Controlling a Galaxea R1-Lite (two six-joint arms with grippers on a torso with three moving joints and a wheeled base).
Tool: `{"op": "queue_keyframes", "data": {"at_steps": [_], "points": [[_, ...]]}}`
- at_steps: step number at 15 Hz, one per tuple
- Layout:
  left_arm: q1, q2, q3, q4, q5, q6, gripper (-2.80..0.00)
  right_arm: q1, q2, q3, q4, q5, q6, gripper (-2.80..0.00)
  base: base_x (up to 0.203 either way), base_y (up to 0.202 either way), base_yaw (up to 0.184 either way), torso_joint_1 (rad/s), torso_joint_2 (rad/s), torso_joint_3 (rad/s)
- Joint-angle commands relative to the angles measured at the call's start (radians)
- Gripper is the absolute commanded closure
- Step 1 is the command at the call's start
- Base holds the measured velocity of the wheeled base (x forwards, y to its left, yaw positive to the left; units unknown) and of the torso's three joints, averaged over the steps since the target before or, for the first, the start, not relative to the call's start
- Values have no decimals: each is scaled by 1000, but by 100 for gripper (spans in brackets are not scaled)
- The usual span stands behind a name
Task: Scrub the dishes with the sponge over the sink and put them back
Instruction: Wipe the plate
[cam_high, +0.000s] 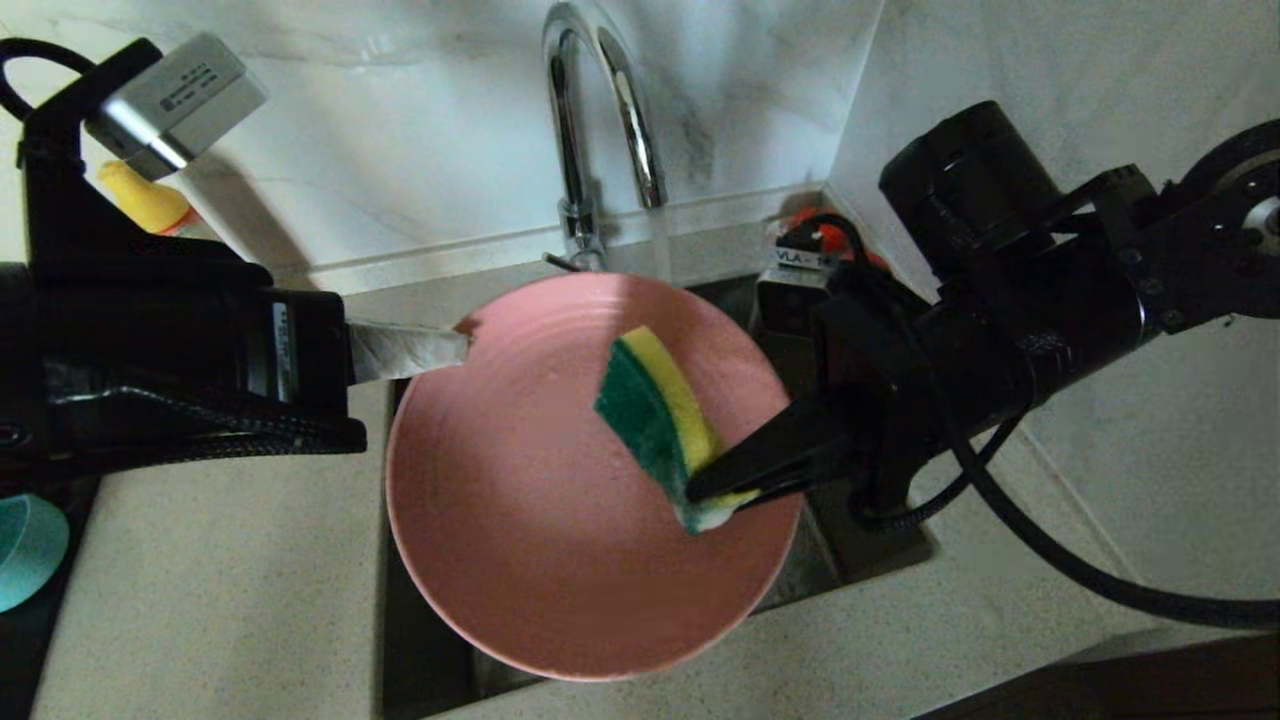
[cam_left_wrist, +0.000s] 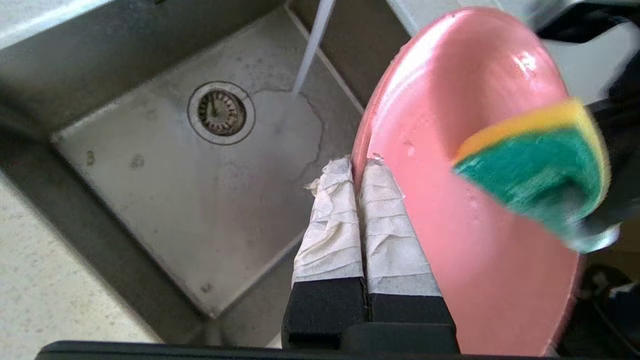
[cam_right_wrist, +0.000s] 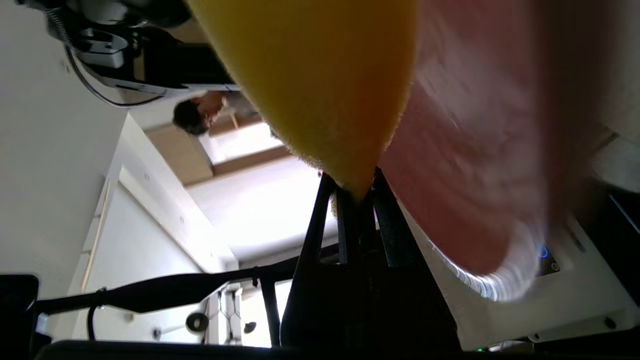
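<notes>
A wide pink plate (cam_high: 540, 500) hangs tilted over the sink (cam_left_wrist: 200, 200). My left gripper (cam_high: 462, 347) is shut on its rim at the upper left; in the left wrist view its taped fingers (cam_left_wrist: 330, 225) pinch the plate's (cam_left_wrist: 480, 250) edge. My right gripper (cam_high: 705, 488) is shut on one end of the yellow and green sponge (cam_high: 655, 410), which is held on edge over the plate's face. In the right wrist view the sponge's yellow foam (cam_right_wrist: 320, 85) fills the top, with the plate (cam_right_wrist: 475, 150) beside it. A teal bowl (cam_high: 25, 550) peeks in at the far left.
Water runs from the chrome tap (cam_high: 600, 110) into the basin near the drain strainer (cam_left_wrist: 221, 112). A speckled counter (cam_high: 220, 590) surrounds the sink. A yellow object (cam_high: 145, 195) stands behind my left arm. An orange-topped item (cam_high: 825, 240) sits at the sink's back right corner.
</notes>
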Motion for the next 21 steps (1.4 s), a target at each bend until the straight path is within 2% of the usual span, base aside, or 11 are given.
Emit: {"op": "queue_keyframes", "data": {"at_steps": [1,11,16,21], "points": [[1,-4,-5,1,1,-1,0,-12,-45,42,2,7,0,0,0,0,0,0,0,0],[6,-22,42,2,0,-1,0,-36,-150,145,-5,9,-2,0,0,0,0,0,0,0],[8,-15,76,1,1,-3,0,-36,-170,130,-7,39,-1,0,0,0,0,0,0,0],[41,27,94,-78,3,-3,0,-7,-113,71,-8,75,-1,0,0,0,0,0,0,0]]}}
